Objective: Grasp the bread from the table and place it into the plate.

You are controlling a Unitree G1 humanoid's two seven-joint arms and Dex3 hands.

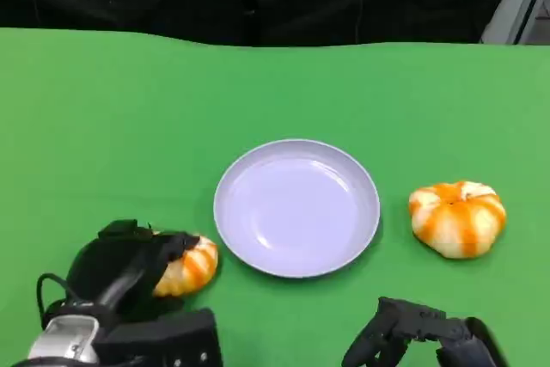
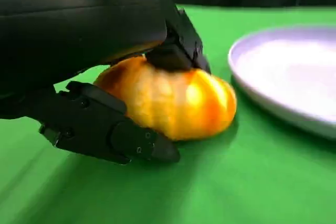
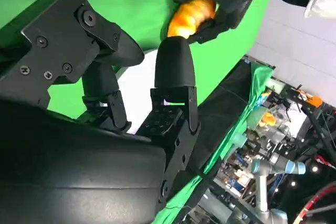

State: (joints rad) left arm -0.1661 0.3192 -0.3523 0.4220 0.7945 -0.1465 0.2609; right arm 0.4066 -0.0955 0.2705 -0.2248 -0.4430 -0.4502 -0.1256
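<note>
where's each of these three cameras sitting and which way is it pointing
Head view: on the robot's head or chest, looking down at the green table, the plate, two breads and both hands.
Left wrist view: behind the left hand, looking low across the table at the left bread it grips.
Right wrist view: behind the right hand, turned, looking past its fingers toward the left hand.
Shared: all three show the left bread in the left hand.

Silver forearm (image 1: pixel 64 339), looped black cable (image 1: pixel 45 290), matte black robot hand (image 1: pixel 129 264), screwed finger plates (image 3: pixel 63 40)
</note>
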